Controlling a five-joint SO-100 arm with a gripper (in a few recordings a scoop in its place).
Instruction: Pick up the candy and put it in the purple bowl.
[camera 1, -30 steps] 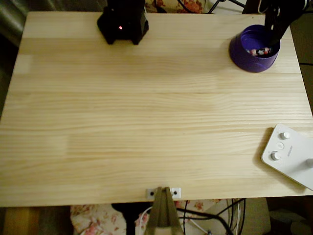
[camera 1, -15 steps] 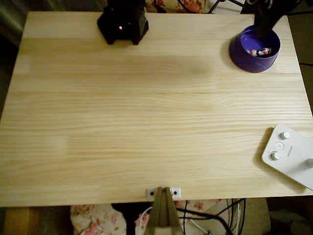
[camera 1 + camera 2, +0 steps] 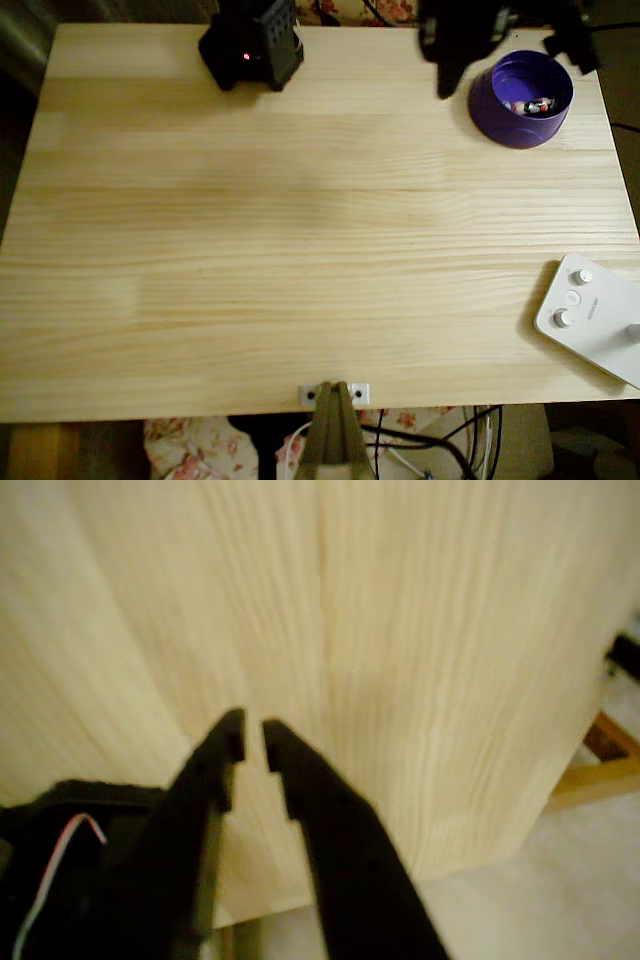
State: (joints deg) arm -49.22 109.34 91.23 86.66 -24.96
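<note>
The purple bowl (image 3: pixel 521 100) stands near the table's far right corner in the overhead view. The candy (image 3: pixel 531 104) lies inside it, a small pale piece with red and dark marks. My dark gripper (image 3: pixel 443 85) hangs blurred just left of the bowl, apart from it and over bare wood. In the wrist view the gripper (image 3: pixel 252 738) is shut, with nothing between its black fingers (image 3: pixel 300 780), and light wood of the table (image 3: pixel 400 630) lies beneath.
The arm's black base (image 3: pixel 252 45) sits at the table's far edge. A white device with knobs (image 3: pixel 590 315) lies at the front right corner. A small metal bracket (image 3: pixel 335 393) marks the front edge. In the wrist view the table's edge (image 3: pixel 500 850) and floor show.
The gripper has swung left from over the bowl and now hangs beside it. The candy stays in the bowl.
</note>
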